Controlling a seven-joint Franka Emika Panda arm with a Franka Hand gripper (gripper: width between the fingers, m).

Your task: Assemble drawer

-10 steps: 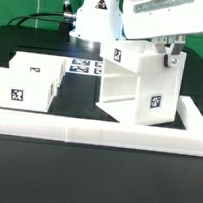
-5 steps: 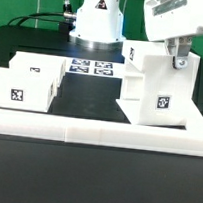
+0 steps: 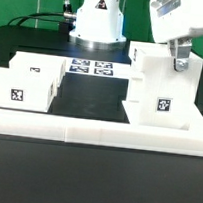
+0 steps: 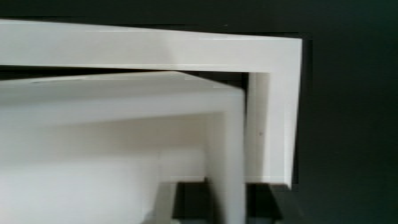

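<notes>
The large white housing stands at the exterior view's right, a tagged closed face toward the camera. My gripper comes down onto its top rim and is shut on one thin wall. In the wrist view the housing fills the picture, and that wall runs down between my gripper's dark fingers. Two small shallow boxes with tags sit side by side at the exterior view's left, apart from the housing.
The marker board lies flat at the back between the boxes and the housing. The long low white border rail runs along the front and up the right side, close to the housing. The arm's white base stands behind.
The housing has turned in my grip: its open shelved side, seen a second ago, now faces left. It has also shifted toward the exterior view's right. The small boxes have not moved.
</notes>
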